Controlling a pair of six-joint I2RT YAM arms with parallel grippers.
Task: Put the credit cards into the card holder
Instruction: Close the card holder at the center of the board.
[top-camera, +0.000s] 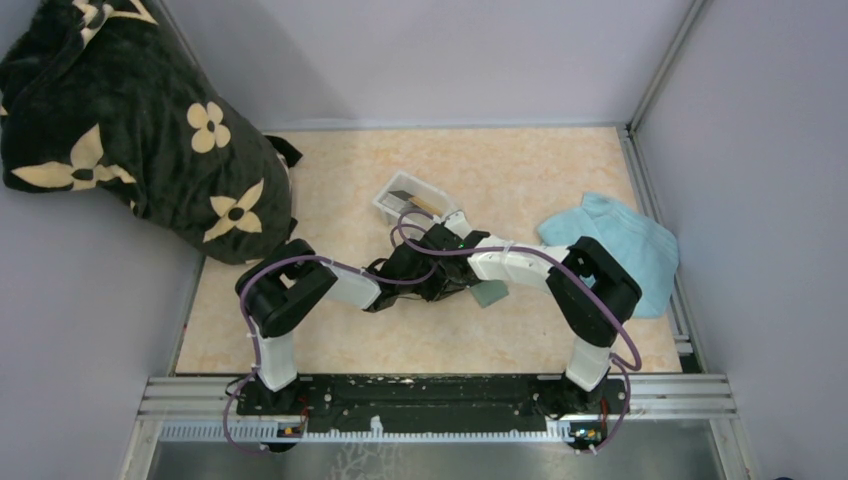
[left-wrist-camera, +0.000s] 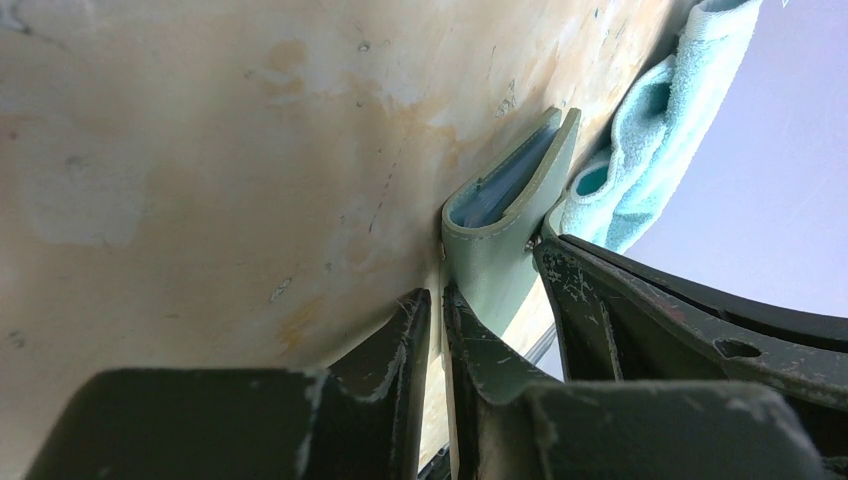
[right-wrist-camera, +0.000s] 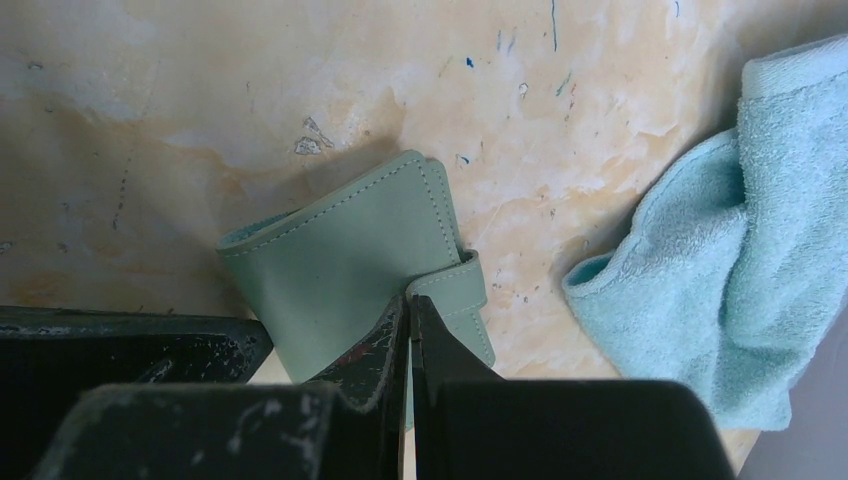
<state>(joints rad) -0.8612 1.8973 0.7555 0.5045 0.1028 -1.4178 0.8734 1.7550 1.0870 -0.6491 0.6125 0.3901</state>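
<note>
Grey-green stitched card holder (right-wrist-camera: 345, 260), folded, right claw (right-wrist-camera: 410, 306) closed at its strap, left claw (left-wrist-camera: 437, 300) barely parted, grip unclear

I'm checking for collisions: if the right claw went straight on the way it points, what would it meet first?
The wallet. The shut right claw has its tips at the wallet's strap, seemingly touching it, though depth is unclear.
</note>
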